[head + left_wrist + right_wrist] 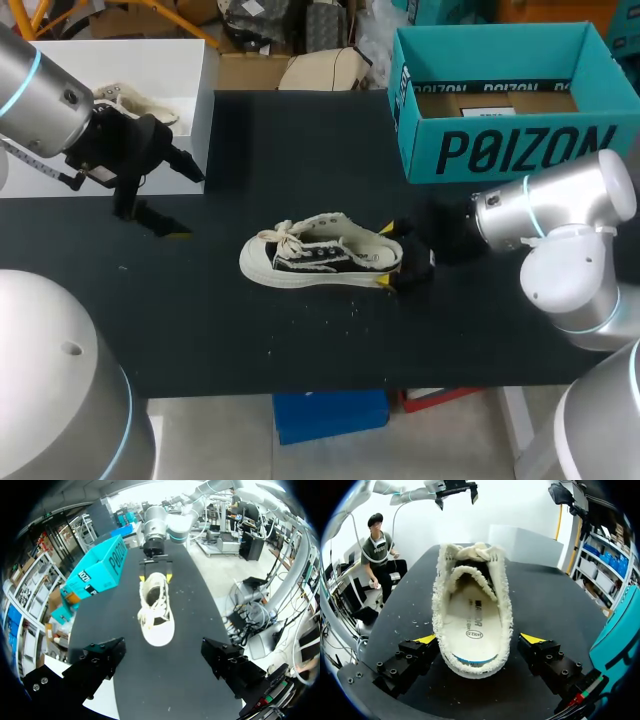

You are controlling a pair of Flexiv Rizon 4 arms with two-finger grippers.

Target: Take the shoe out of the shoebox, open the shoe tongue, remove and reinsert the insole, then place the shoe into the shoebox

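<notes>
Shoe [472, 625], heel between spread right jaws

Light falls evenly from above, bright enough that the white box [150, 60] at the table's far left corner is nearly washed out and the right arm [560, 200] carries a soft sheen on its silver shell. The black table [300, 340] takes the light dully (a weak grey gleam toward its far end in the right wrist view), so the pale shoe [320, 257] stands out strongly.
</notes>
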